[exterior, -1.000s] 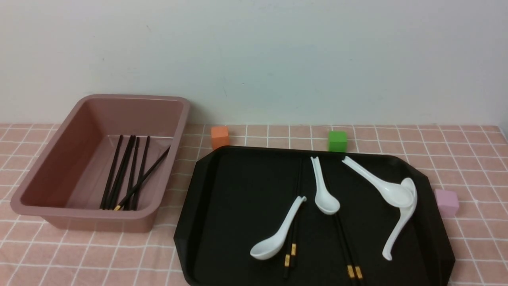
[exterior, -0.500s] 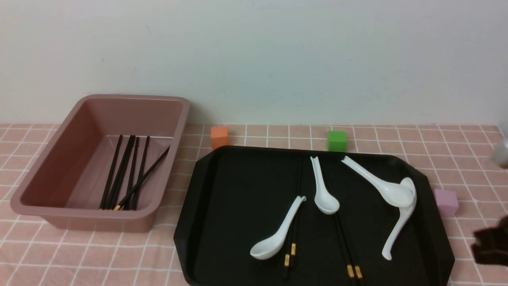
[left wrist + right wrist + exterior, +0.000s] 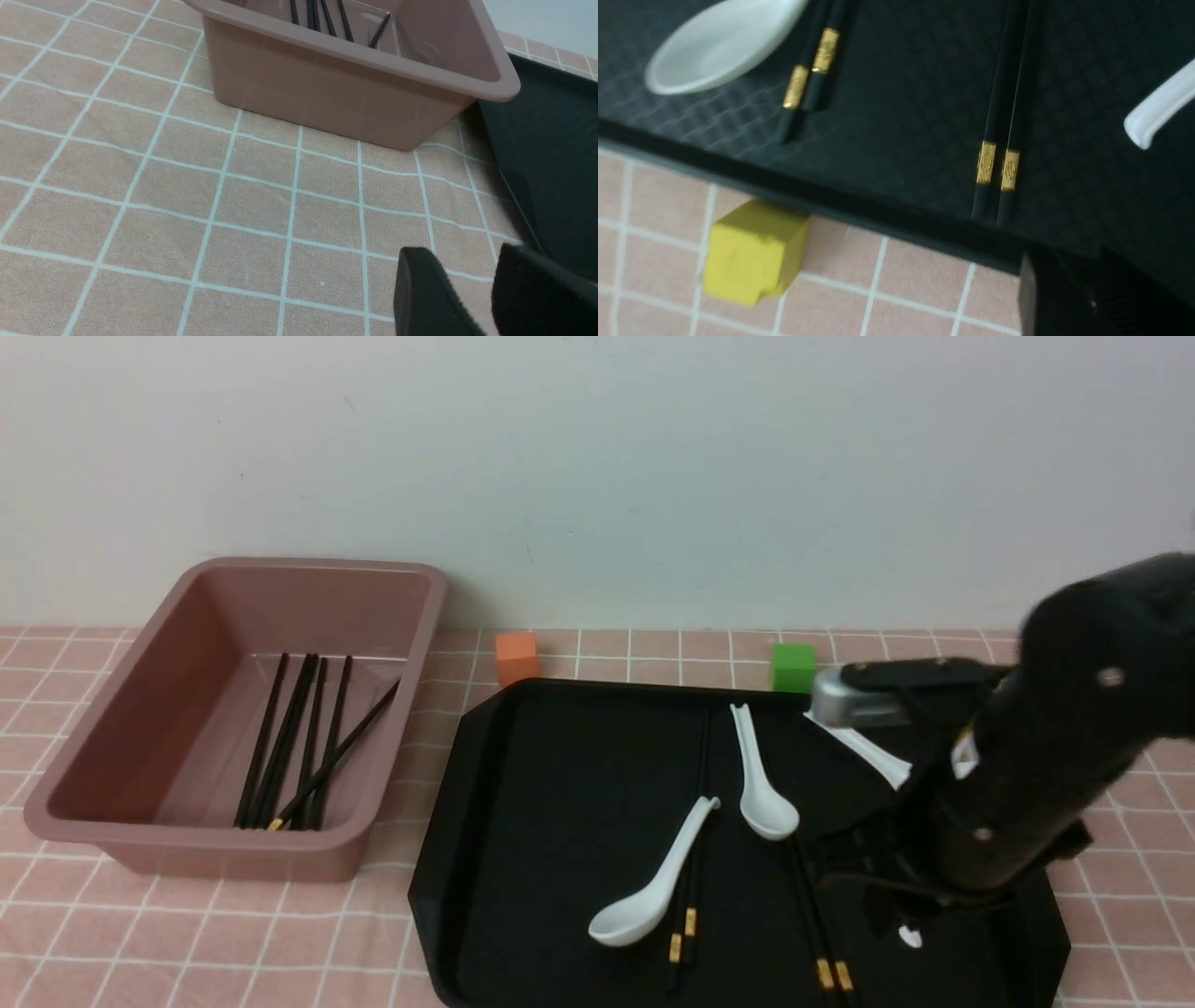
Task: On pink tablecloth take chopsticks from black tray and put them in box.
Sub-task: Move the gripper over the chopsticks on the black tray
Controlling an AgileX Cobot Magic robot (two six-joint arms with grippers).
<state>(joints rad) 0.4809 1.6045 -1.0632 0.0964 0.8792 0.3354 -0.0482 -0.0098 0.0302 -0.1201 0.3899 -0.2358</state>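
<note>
The black tray (image 3: 579, 775) lies on the pink tablecloth (image 3: 420, 737). Two pairs of chopsticks lie in it, one (image 3: 682, 924) beside a spoon and one (image 3: 826, 952) further right. Several more chopsticks (image 3: 299, 747) lie in the box (image 3: 121, 709) at the left. My right gripper (image 3: 873, 887) hangs low over the tray's right part, near the right-hand pair (image 3: 1001, 140); its dark fingers (image 3: 1036, 294) blend with the tray. My left gripper (image 3: 472, 280) is open and empty above the cloth, in front of the box (image 3: 355, 84).
White spoons (image 3: 653, 887) (image 3: 761, 784) (image 3: 868, 751) lie in the tray among the chopsticks. An orange cube (image 3: 516, 658) and a green cube (image 3: 794, 665) stand behind the tray by the wall. A yellow cube (image 3: 754, 252) sits against the tray's near rim.
My right arm has swung in from the right edge to over the tray's right part, hiding the two right-hand spoons and a pale cube. Chopsticks and spoons have not moved.
</note>
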